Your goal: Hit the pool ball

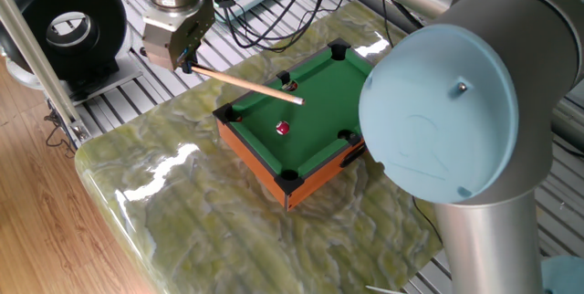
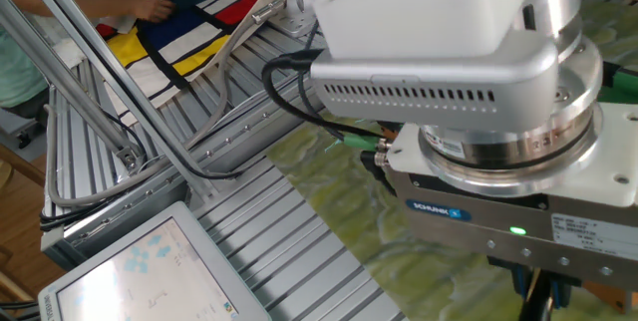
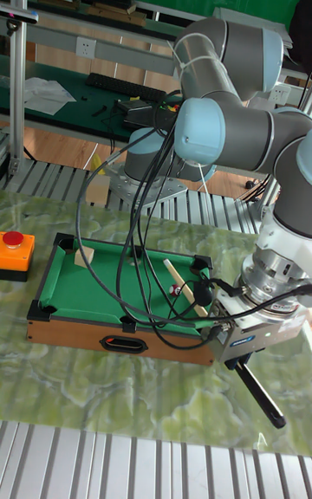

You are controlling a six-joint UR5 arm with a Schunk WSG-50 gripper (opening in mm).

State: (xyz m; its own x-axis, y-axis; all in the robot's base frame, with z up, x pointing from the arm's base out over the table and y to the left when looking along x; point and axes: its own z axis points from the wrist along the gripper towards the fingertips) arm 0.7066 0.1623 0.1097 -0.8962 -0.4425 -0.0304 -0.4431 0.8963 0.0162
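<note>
On the green felt of the mini pool table [image 1: 321, 93], the pool ball [image 1: 283, 128] sits toward one end. At its ten o'clock, the gripper [image 1: 185, 58] is clamped on a wooden cue [image 1: 246, 85], whose tip reaches past the ball, to one side of it.

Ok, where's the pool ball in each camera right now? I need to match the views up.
One fixed view: the pool ball lies on the green felt, left of centre, below the cue tip.
The other fixed view: not in it; the gripper body fills the right side of the frame.
Tall fixed view: a small red spot on the felt beside the cue, partly behind cables.
Shared landmark: the mini pool table.
</note>
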